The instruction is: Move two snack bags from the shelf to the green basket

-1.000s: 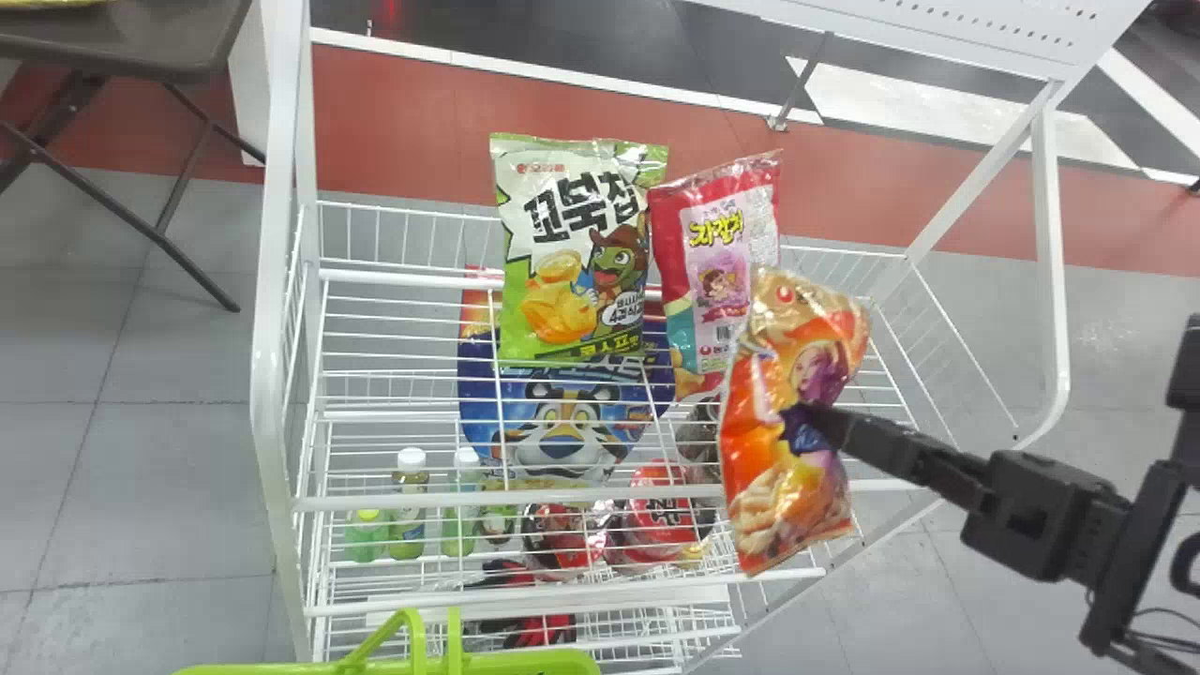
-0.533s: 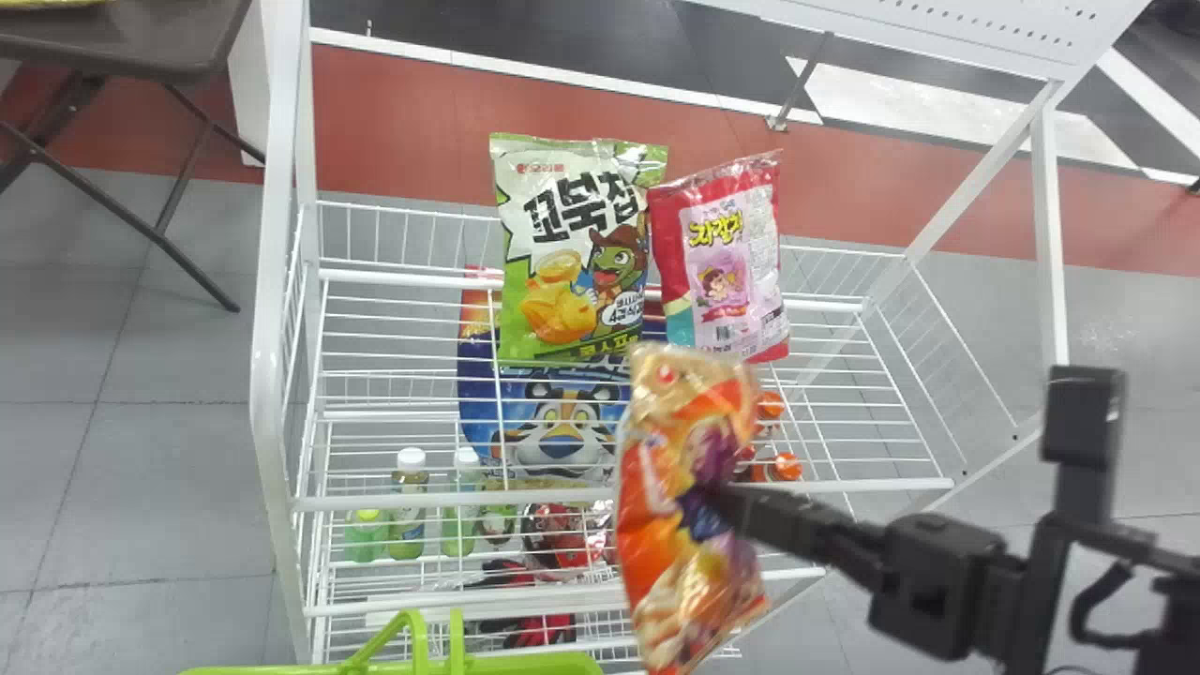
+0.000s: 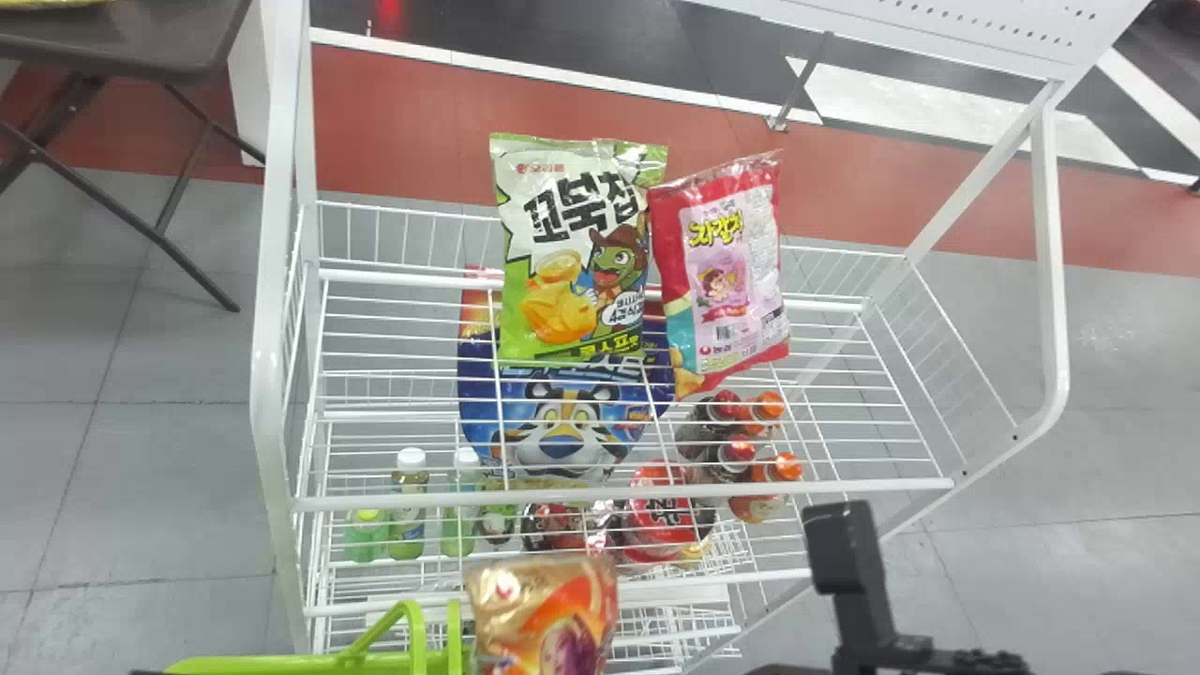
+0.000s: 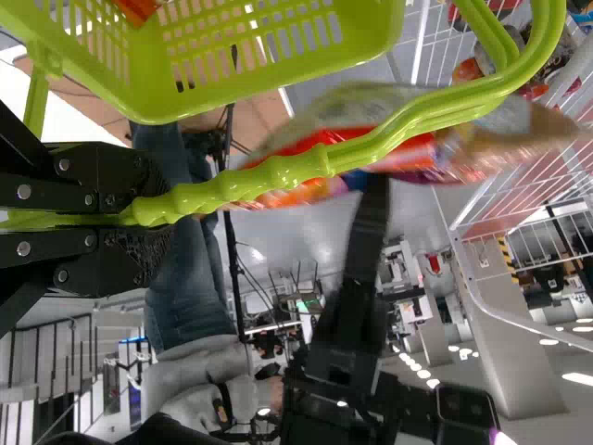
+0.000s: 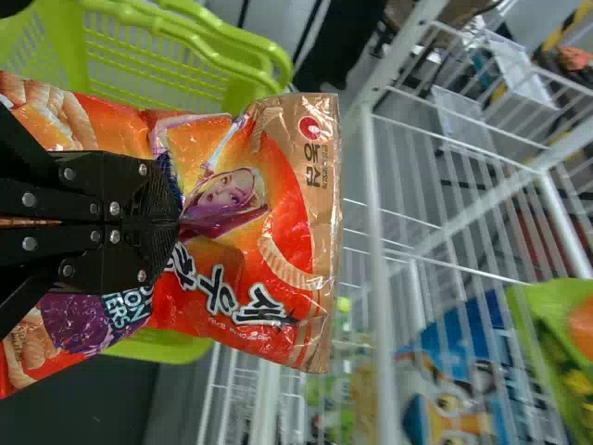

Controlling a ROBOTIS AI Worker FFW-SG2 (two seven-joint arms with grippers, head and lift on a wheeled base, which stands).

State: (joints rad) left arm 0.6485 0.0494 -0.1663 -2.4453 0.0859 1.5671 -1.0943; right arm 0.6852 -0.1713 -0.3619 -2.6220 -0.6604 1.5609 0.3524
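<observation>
At the head view's bottom edge, the wrist part of my right gripper (image 3: 848, 581) stands right of an orange snack bag (image 3: 544, 614). In the right wrist view my right gripper (image 5: 176, 222) is shut on the middle of this orange bag (image 5: 250, 241), with the green basket (image 5: 148, 69) behind it. My left gripper (image 4: 153, 222) is shut on a handle of the green basket (image 4: 213, 79). The basket's rim (image 3: 300, 665) and raised handle are low in the head view. A green snack bag (image 3: 572, 253) and a red-pink one (image 3: 722, 272) lie on the shelf.
The white wire shelf (image 3: 619, 491) has upright posts at both sides. Beneath its top rack are a blue bag (image 3: 562, 431), several bottles (image 3: 408, 506) and red cups (image 3: 661, 516). A dark folding table (image 3: 141, 47) stands at the far left.
My right arm has swung left and toward the robot, carrying the orange bag from above the shelf's right part to beside the basket handle. The bags on the shelf have stayed put.
</observation>
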